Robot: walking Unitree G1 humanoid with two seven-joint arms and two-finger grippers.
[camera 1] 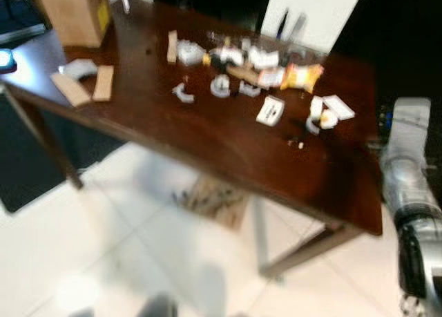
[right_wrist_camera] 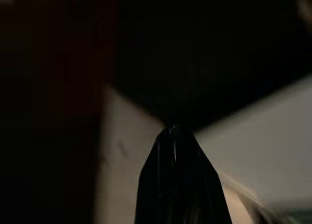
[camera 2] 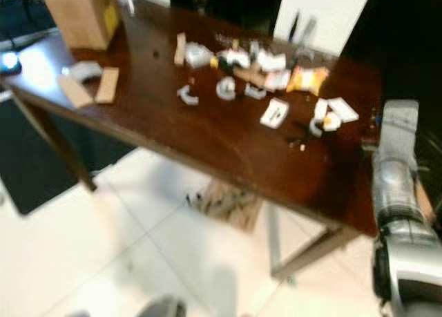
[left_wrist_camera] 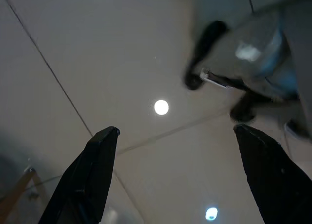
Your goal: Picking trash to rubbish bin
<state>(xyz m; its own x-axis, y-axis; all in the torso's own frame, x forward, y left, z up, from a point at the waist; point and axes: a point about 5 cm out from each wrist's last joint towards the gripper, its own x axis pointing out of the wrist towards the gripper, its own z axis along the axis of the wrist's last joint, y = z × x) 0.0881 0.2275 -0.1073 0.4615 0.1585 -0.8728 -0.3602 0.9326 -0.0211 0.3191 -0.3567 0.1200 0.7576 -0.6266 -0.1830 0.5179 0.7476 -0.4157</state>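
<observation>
Scattered trash lies on the far half of a dark wooden table [camera 1: 207,148]: an orange snack packet [camera 1: 302,75], a white card wrapper [camera 1: 270,110], white ring-shaped scraps [camera 1: 220,86] and several other small white pieces [camera 1: 330,112]. The head views are blurred. My right arm [camera 1: 412,186] hangs beside the table's right end. In the right wrist view, my right gripper [right_wrist_camera: 173,131] is shut with nothing seen in it, in dark surroundings. My left gripper [left_wrist_camera: 176,130] hangs open over pale floor tiles, holding nothing.
A cardboard box [camera 1: 72,13] stands at the table's far left corner, with flat wooden pieces [camera 1: 103,82] near it. A brownish object [camera 1: 215,199] lies on the white tiled floor under the table. A dark mat [camera 1: 27,172] lies at left.
</observation>
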